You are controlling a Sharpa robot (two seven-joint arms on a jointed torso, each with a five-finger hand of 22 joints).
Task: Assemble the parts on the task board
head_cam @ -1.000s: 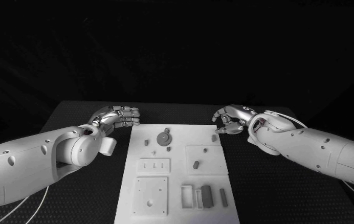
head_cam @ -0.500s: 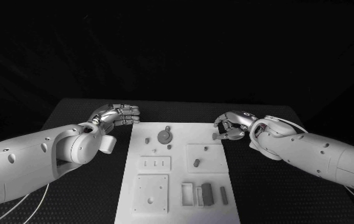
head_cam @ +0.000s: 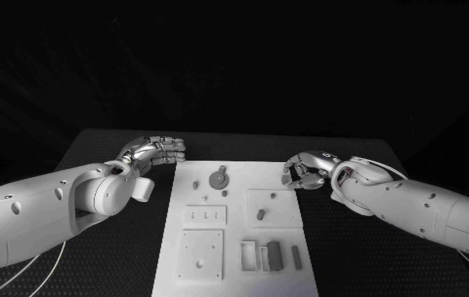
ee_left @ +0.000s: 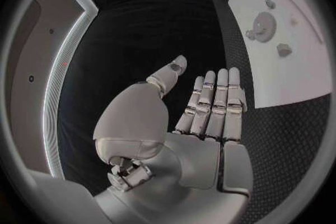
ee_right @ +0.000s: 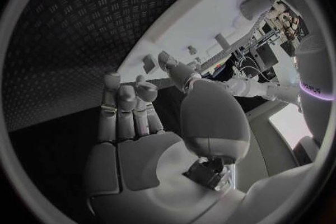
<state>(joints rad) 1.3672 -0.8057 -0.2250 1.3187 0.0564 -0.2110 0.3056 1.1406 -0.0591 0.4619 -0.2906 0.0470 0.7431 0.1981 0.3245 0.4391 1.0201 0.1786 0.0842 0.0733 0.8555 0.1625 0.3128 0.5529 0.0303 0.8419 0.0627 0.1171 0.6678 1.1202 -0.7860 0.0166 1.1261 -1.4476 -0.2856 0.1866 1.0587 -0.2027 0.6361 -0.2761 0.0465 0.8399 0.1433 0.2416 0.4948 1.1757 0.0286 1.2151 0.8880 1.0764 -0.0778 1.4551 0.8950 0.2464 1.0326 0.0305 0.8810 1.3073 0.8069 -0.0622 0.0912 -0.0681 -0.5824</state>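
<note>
The white task board lies lengthwise in the middle of the table. On it are a round grey part near the far end, a small peg mid-board, and dark bars at the near end. My right hand hangs over the board's far right edge with its fingers curled down. In the right wrist view its fingers and thumb stand apart with nothing between them, and a small part lies just beyond the fingertips. My left hand hovers off the board's far left corner, fingers straight, holding nothing.
A plate with three slots and a square plate with a hole sit on the board's left half; pale frames stand beside the bars. Black ribbed table flanks the board. In the left wrist view the round part lies on the board.
My right hand has moved toward the board's right edge and in over the small part that lay there. The left hand has hardly moved.
</note>
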